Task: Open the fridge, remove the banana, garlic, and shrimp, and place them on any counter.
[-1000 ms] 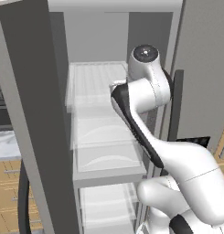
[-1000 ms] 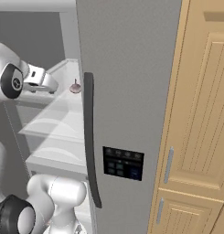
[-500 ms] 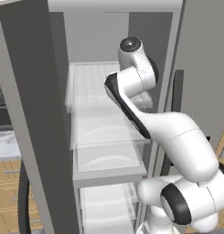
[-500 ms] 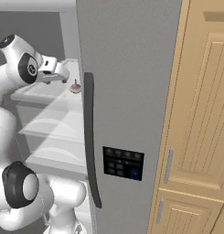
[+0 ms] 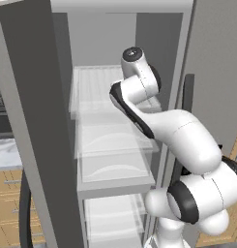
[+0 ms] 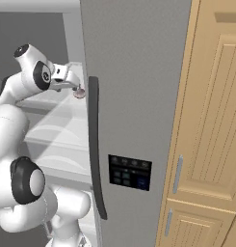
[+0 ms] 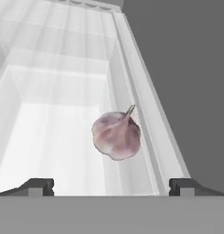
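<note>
The fridge (image 6: 138,72) has its left door (image 5: 35,126) swung open, showing white shelves (image 5: 115,145). Its right door stays closed, with a dark handle (image 6: 95,154) and a black panel (image 6: 130,172). The garlic (image 7: 117,136), a pinkish-white bulb with a short stem, lies on an upper shelf against the right inner wall. My gripper (image 7: 111,186) is open and just short of it, with the bulb centred ahead of the two fingertips and untouched. From the right, the gripper (image 6: 74,87) is right beside the garlic (image 6: 80,92). Banana and shrimp are out of view.
Light wood cabinets (image 6: 211,120) with silver handles stand right of the fridge. The closed door's edge and the fridge's inner wall (image 7: 177,91) lie close on one side of the hand. A marble-topped unit (image 5: 5,151) sits far left, beyond the open door.
My arm has swung up and into the fridge, bringing the hand along the upper shelf to the garlic. The fingers have stayed open. The garlic has not moved.
</note>
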Controlling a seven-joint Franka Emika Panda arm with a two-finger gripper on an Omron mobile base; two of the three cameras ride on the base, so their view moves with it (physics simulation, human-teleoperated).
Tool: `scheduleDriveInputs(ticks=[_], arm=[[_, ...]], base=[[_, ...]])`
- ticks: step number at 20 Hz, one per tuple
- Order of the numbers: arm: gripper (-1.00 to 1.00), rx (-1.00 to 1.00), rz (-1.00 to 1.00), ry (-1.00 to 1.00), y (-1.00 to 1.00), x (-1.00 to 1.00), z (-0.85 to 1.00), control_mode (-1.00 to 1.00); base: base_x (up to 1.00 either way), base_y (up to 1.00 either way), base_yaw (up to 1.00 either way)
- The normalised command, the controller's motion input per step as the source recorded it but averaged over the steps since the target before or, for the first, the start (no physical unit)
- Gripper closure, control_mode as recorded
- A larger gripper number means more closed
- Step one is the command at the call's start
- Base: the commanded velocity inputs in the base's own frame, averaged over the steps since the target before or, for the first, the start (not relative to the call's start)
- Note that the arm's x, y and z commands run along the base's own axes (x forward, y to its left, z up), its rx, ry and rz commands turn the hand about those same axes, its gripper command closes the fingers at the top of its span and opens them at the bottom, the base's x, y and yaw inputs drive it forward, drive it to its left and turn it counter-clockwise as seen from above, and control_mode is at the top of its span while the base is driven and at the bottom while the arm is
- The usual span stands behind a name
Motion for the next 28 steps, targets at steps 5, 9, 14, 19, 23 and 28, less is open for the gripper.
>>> scheduleDriveInputs(ticks=[5, 9, 14, 19, 23, 28], arm=[[-1.0, -0.03, -0.04, 0.01, 0.0, 0.48, -0.26, -1.0], [-1.0, -0.01, -0.02, 0.03, 0.0, 0.38, -0.24, -1.0], [-1.0, -0.01, -0.05, 0.02, -0.08, 0.07, -0.14, -1.0], [-1.0, -0.01, -0.08, 0.0, -0.17, 0.0, -0.07, -1.0], [-1.0, -0.01, -0.04, 0.0, -0.07, 0.19, -0.02, -1.0], [-1.0, 0.0, -0.01, 0.01, -0.03, 0.28, -0.14, -1.0]], base=[[0.0, 0.0, 0.0], [0.0, 0.0, 0.0], [0.0, 0.0, 0.0], [0.0, 0.0, 0.0], [0.0, 0.0, 0.0], [0.0, 0.0, 0.0]])
